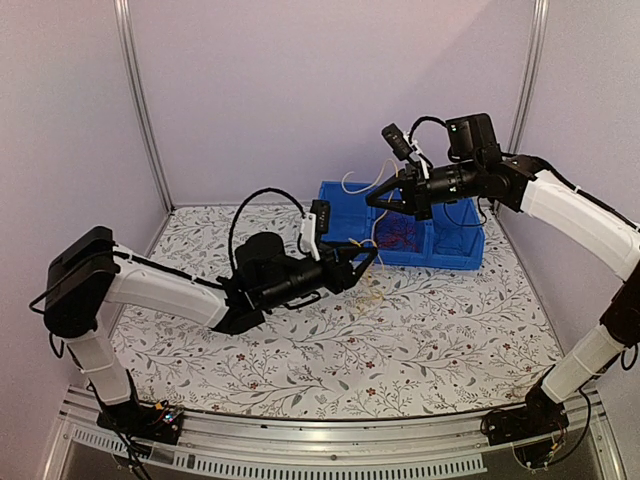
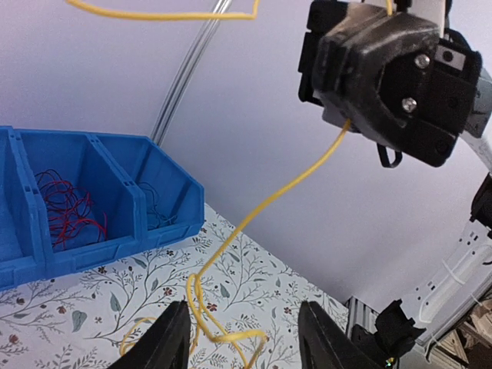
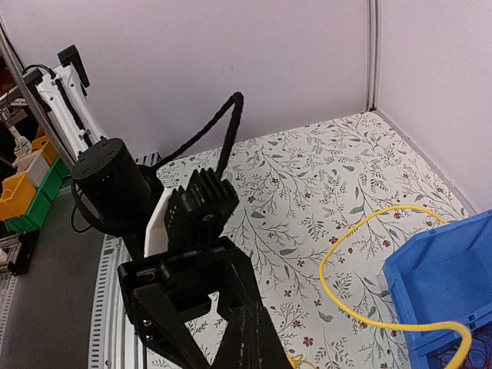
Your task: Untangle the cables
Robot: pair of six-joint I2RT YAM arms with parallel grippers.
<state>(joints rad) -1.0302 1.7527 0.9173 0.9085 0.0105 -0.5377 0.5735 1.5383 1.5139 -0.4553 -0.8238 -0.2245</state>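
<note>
Top view: the bin [image 1: 455,262] sits toward 1 o'clock on the counter [image 1: 450,350], with red cables [image 1: 398,235] in one compartment. The right hand [image 1: 372,202], fingers together, hangs over the bin's 9 o'clock end. The left hand [image 1: 368,258] is raised at the bin's 8 o'clock, above the yellow cable [image 1: 373,293].

Left wrist: its fingers [image 2: 165,342] stand apart. The yellow cable rises between them toward 1 o'clock into the right hand, which is clamped on it.

Right wrist: a yellow loop lies at 3 o'clock, reaching the bin.

The yellow cable [image 2: 261,206] slants upward; red cables [image 2: 69,211] coil in bin [image 2: 77,257].
</note>
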